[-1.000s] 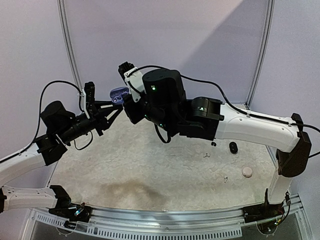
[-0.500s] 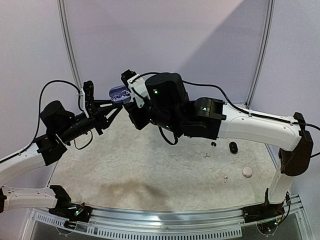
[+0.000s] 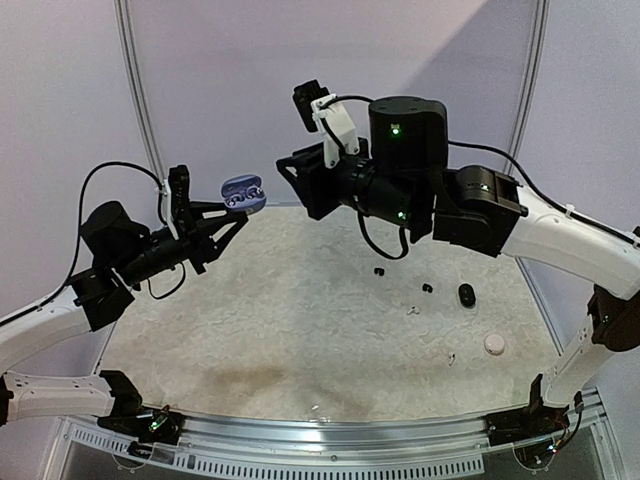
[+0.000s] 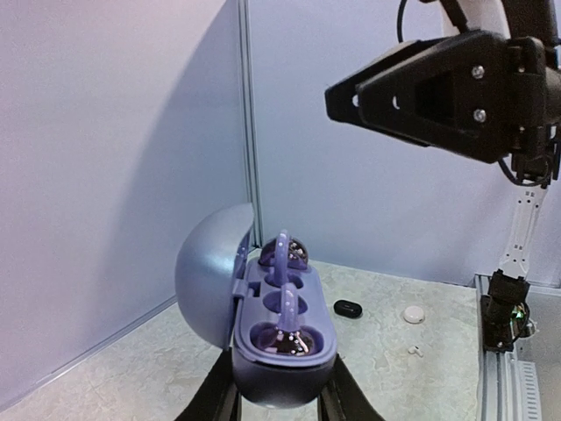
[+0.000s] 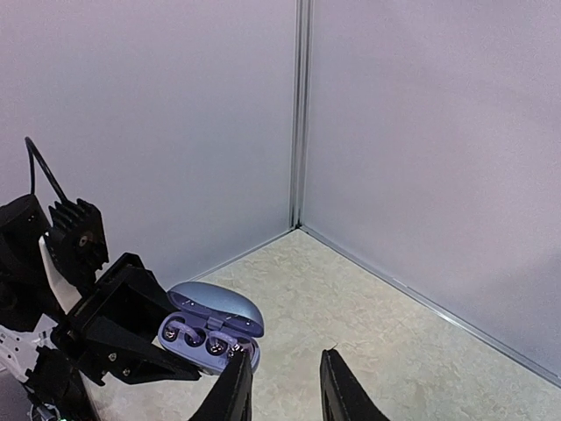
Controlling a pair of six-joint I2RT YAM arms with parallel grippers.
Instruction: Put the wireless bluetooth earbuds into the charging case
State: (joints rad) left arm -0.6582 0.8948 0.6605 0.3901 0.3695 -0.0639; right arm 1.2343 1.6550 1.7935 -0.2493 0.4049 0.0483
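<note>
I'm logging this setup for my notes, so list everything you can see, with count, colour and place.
lilac case: one, lid open, held up off the table in the left gripper.
earbuds: two, dark and shiny, seated in the lilac case.
black case: one, oval, on the table's right side.
white case: one, round, near the table's right edge.
small bits: two black, two pale, loose near the black case; possibly earbuds, too small to tell.
table: one, pale speckled top.
left gripper: black, shut on the lilac case.
right gripper: black, open, empty, raised facing the lilac case.
</note>
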